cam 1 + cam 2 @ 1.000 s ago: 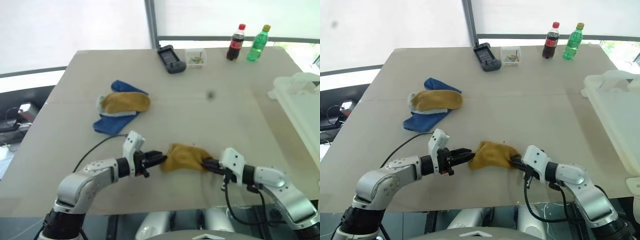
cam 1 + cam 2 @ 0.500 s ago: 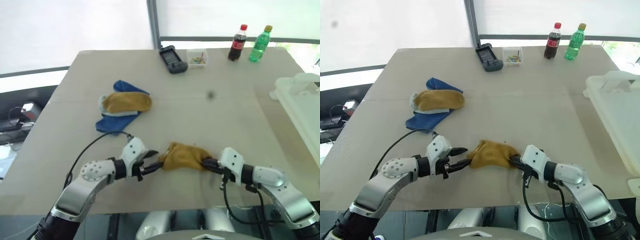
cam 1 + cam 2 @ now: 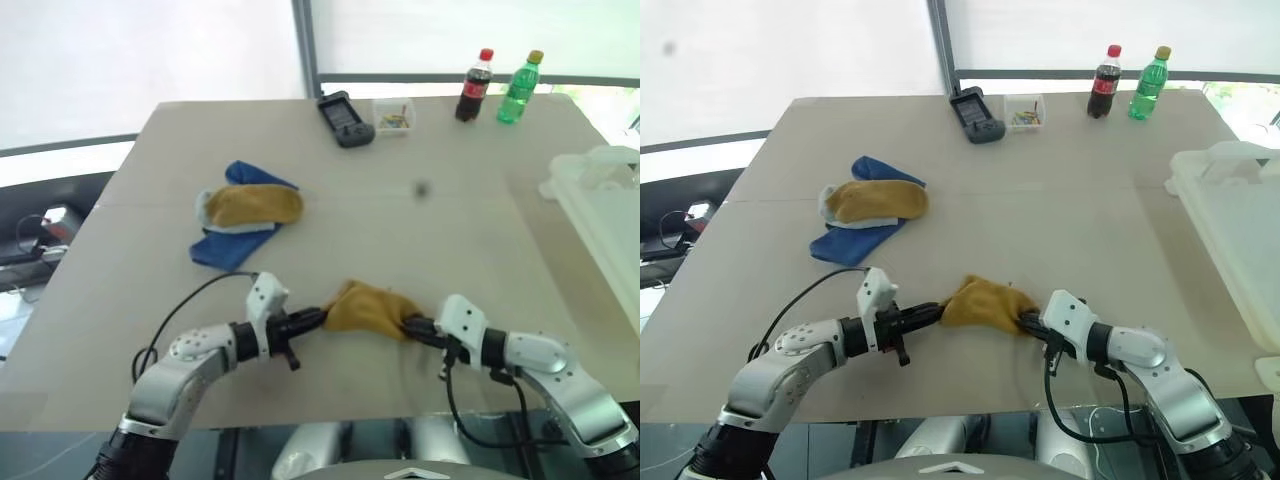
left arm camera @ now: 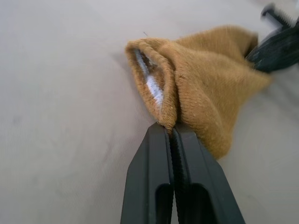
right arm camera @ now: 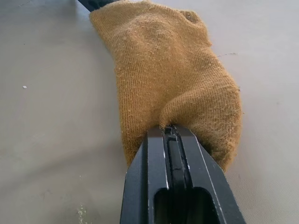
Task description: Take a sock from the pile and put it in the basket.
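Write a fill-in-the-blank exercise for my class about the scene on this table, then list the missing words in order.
1. Both end effectors pinch one sock whose colour is ____.
2. In the pile, a yellow sock lies on top of a ____ one.
3. The two bottles stand at the table's far edge, one with a red cap and one with a ____ cap.

Missing words: yellow; blue; yellow
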